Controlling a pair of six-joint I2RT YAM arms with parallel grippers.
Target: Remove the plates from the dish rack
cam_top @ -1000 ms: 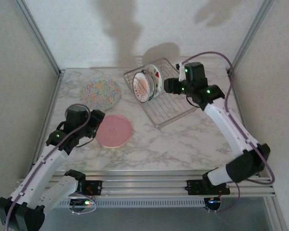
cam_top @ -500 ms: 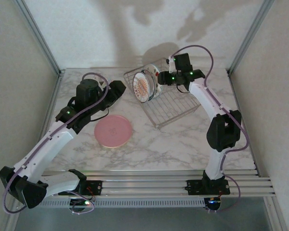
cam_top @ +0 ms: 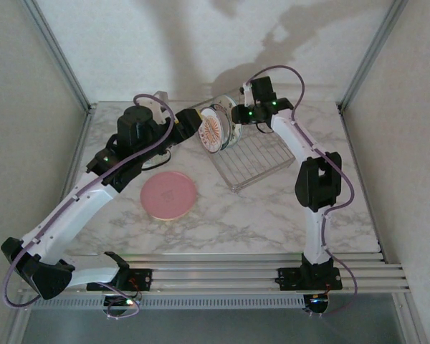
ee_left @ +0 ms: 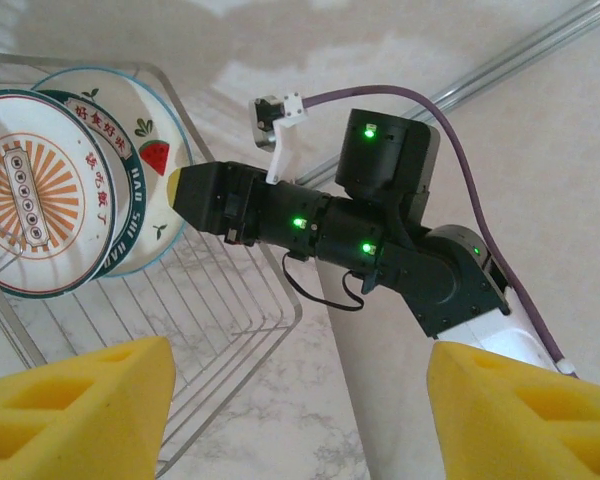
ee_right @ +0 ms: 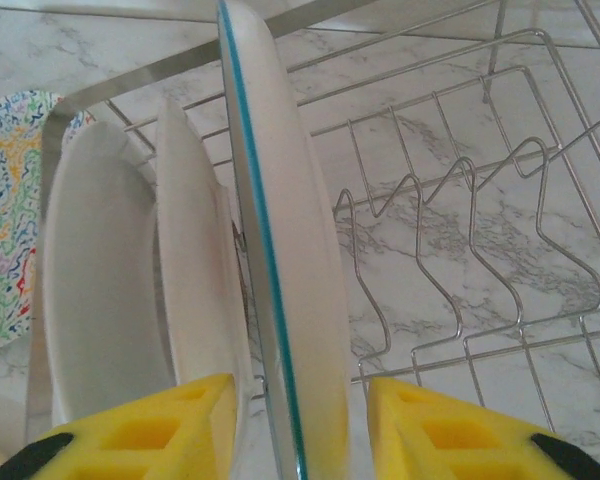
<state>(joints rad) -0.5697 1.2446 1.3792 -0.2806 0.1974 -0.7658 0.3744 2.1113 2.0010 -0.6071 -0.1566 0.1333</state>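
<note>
"Where is there room in the top view?"

"Lower right, on the bare table. Centre left, the pink plate lies flat."

"And at the dish rack?"

"Its right half stands free. Upright plates fill its left end, with the left gripper and the right gripper close on either side."

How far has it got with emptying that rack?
Done: the pink plate and the speckled plate lie on the table. In hand: the open right gripper straddles the teal-rimmed plate, not gripping yet. Left: that plate, the sunburst plate and a middle plate, upright in the dish rack.
</note>
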